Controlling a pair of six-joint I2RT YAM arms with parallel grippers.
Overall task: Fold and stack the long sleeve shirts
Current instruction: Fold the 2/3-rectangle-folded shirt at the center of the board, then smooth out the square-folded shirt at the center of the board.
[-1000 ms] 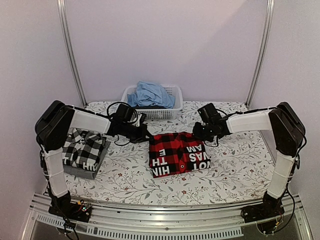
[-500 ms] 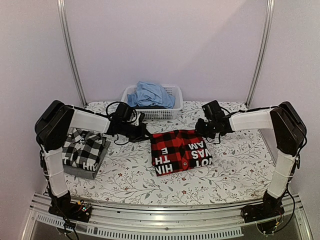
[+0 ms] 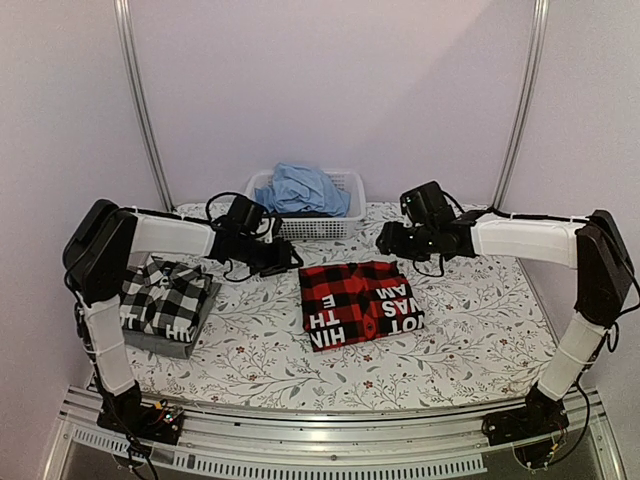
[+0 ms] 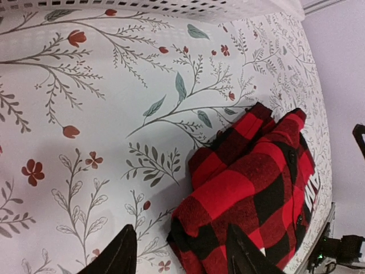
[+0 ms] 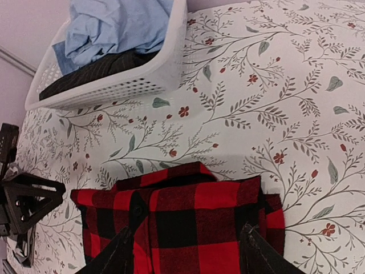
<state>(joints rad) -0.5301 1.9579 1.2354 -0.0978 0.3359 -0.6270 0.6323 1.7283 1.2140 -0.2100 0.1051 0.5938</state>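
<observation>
The red-and-black check long sleeve shirt [image 3: 360, 303] lies folded flat mid-table, white lettering on both halves. My left gripper [image 3: 292, 262] hovers open just beyond the shirt's far left corner. In the left wrist view that shirt [image 4: 251, 188] shows its corner between my spread gripper [image 4: 179, 258]. My right gripper [image 3: 384, 240] hangs open above the far right edge. Below that gripper [image 5: 185, 256], the shirt [image 5: 182, 217] lies free. A black-and-white check shirt [image 3: 165, 297] lies folded on a dark grey one [image 3: 160, 343] at the left.
A white basket [image 3: 335, 226] with blue and dark clothes stands at the back centre; the right wrist view shows this basket [image 5: 131, 80] close behind the shirt. The floral tablecloth [image 3: 260, 350] covers the table. Metal frame posts [image 3: 145, 110] rise at both back corners.
Both grippers were shut at the red shirt's far edge; now both are open and the right one has lifted away. The shirt has settled flat.
</observation>
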